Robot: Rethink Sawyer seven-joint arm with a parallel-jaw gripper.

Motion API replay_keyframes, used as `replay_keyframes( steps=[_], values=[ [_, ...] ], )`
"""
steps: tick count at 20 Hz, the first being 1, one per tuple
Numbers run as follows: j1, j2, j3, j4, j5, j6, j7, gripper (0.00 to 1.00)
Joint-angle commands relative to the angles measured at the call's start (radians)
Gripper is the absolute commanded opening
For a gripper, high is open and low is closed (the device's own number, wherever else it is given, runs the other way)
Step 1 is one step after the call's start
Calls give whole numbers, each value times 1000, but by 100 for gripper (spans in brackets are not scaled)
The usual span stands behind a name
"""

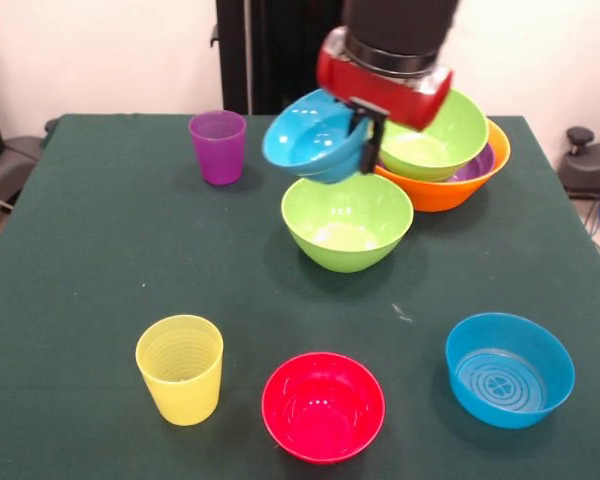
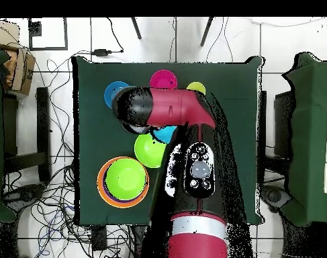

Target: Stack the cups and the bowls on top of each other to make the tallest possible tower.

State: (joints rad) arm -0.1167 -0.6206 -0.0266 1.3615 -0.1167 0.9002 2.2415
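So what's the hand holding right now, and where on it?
The hand holds a blue bowl by its rim, tilted, lifted off the table.

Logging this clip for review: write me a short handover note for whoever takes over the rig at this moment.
Hand: shut on the rim of a blue bowl, held tilted in the air.
Tower: orange bowl base, purple bowl, lime green bowl on top.
Loose on the table: another green bowl, second blue bowl, pink-red bowl, purple cup, yellow cup.
Left: place the held bowl, then stack the rest.
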Motion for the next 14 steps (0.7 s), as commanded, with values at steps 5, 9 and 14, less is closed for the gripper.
replay_keyframes(
  steps=[5,9,14],
  values=[
    [64,38,-31,153,80,-111,266,0],
    [69,52,-34,176,115,-140,276,0],
    [105,56,-62,226,136,-202,306,0]
  ],
)
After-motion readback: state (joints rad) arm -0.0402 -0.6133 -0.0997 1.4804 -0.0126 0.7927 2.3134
